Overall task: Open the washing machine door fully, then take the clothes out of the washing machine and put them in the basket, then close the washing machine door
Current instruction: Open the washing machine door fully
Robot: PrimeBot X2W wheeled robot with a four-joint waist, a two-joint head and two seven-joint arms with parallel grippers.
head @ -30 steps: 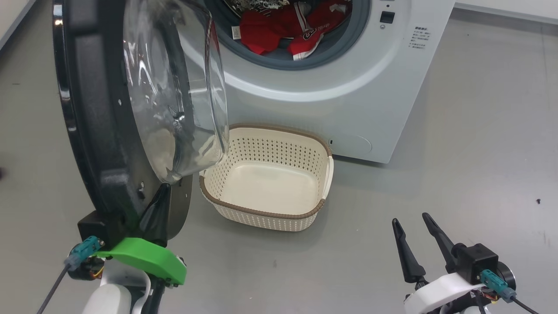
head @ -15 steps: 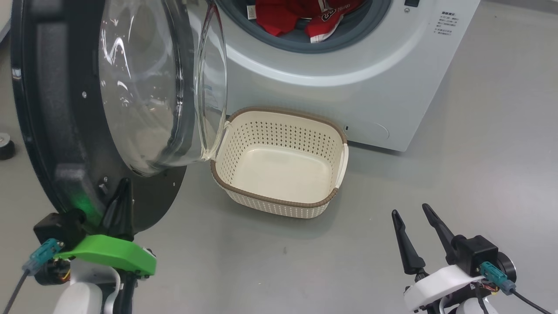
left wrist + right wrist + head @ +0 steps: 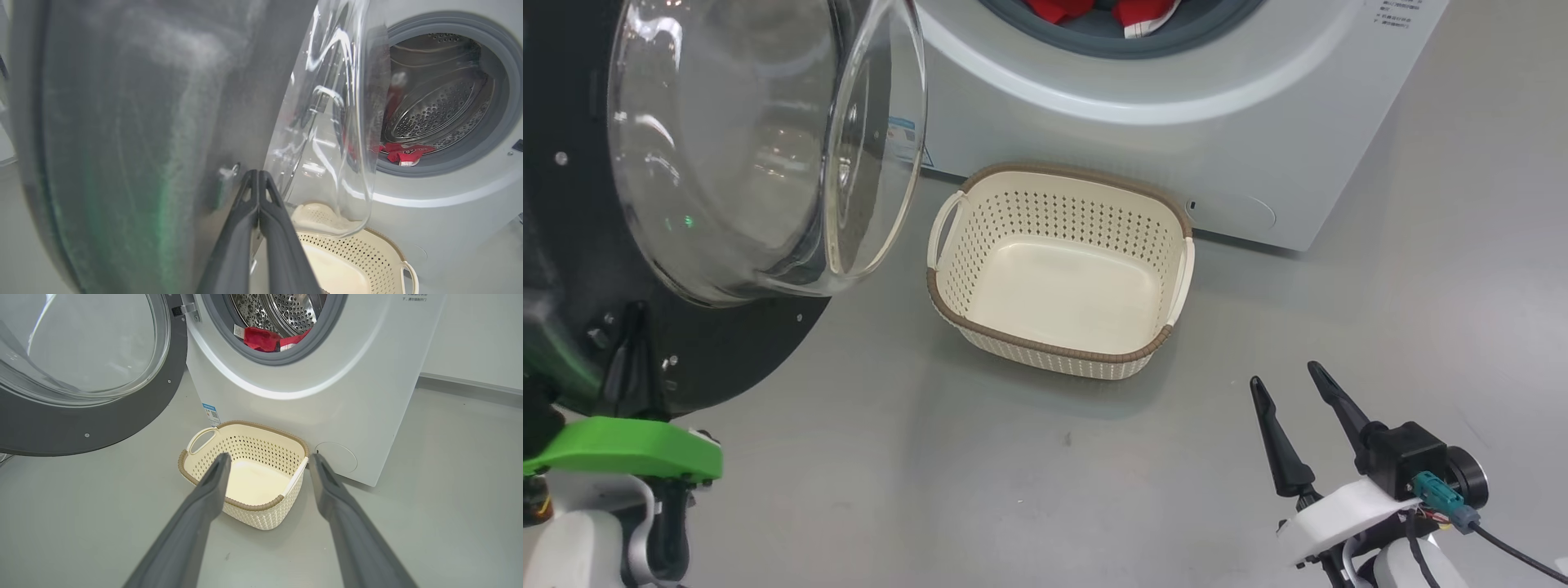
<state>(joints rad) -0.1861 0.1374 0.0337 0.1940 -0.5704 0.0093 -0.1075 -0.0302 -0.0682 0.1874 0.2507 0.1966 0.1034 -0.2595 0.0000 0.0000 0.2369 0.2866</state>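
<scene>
Clearly – door (image 3: 711, 163) black-rimmed, bulging clear glass.

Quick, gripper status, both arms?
Left gripper: closed, fingers together, by the washing machine door, nothing held.
Right gripper: open, empty.

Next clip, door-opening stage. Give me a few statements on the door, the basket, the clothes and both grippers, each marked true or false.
1. The basket has nothing in it. True.
2. The right gripper is shut on a jersey. False: it is open and holds nothing.
3. The clothes are inside the washing machine. True.
4. The washing machine door is closed over the port. False: it stands swung open, on the left of the head view.
5. The left gripper is shut, close by the door's inner side. True.
</scene>
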